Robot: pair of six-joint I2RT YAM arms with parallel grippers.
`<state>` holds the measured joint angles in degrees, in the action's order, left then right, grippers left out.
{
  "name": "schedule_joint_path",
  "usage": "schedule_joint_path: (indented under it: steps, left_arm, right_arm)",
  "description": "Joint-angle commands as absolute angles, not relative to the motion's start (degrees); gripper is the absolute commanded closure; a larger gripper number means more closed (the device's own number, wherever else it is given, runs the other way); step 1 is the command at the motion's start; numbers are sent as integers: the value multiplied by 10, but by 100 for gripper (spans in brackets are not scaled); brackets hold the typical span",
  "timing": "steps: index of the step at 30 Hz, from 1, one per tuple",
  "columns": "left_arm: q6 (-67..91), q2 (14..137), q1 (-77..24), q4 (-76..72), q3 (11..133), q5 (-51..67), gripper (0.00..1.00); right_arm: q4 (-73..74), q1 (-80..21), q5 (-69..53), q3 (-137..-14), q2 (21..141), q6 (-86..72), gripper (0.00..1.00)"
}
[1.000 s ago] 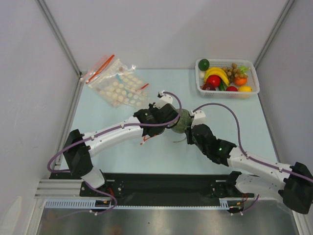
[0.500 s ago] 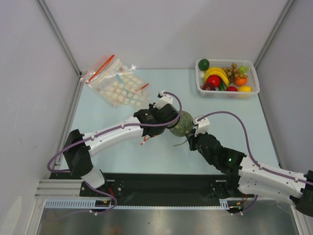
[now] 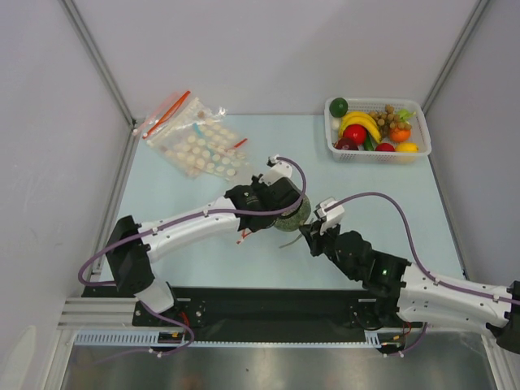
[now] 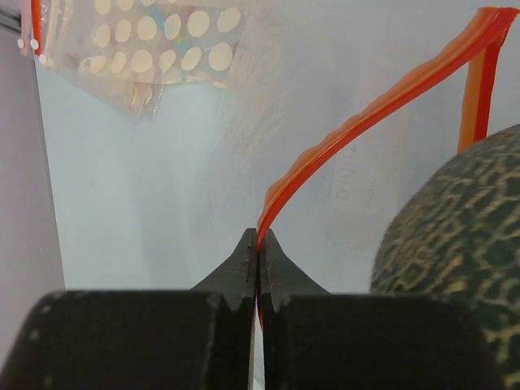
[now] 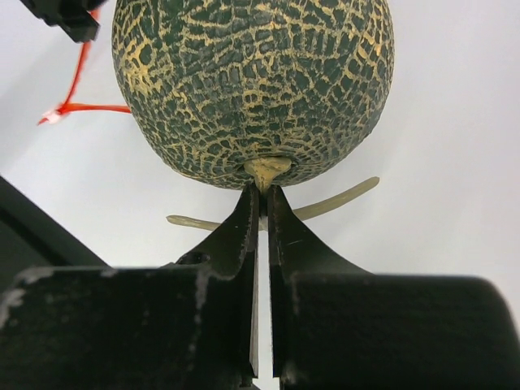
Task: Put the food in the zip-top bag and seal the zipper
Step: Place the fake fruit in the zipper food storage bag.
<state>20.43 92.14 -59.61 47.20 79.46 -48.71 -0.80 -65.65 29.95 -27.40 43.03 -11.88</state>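
Observation:
The food in hand is a rough grey-green ball (image 3: 292, 215) with yellow netting, big in the right wrist view (image 5: 252, 81). My right gripper (image 5: 262, 195) (image 3: 308, 232) is shut on its pale stem (image 5: 268, 169) from below. My left gripper (image 4: 258, 244) (image 3: 279, 216) is shut on the zipper (image 4: 382, 101), the red strip of the clear zip-top bag (image 4: 325, 162). The ball (image 4: 455, 244) sits right beside that strip; I cannot tell whether it is inside the mouth. A shiny red fruit (image 3: 355, 134), a dark green ball (image 3: 339, 106) and a dark red piece (image 3: 345, 145) lie in the basket.
A white basket (image 3: 333, 148) at the back right also holds yellow bananas (image 3: 361, 122) and a brown grape bunch (image 3: 390, 114). Clear bags with pale discs (image 3: 199, 145) (image 4: 154, 32) lie at the back left. Grey walls close in both sides.
My right gripper has swung left and toward the near edge with the ball's stem in it. The ball and my left gripper with the strip have shifted slightly nearer.

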Motion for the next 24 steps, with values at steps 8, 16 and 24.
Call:
schedule_joint_path:
  steps: [8, 16, 24]
  left_arm:
    - [193, 872, -623, 447, 792, -470, 100]
    - [177, 842, -627, 425, 776, -461, 100]
    - [128, 832, -653, 384, 757, -440, 100]
  right_arm:
    - [-90, -660, 263, -273, 457, -104, 100]
    - [-115, -661, 229, -281, 518, -109, 100]
    - [-117, -572, 80, -268, 481, -155, 100]
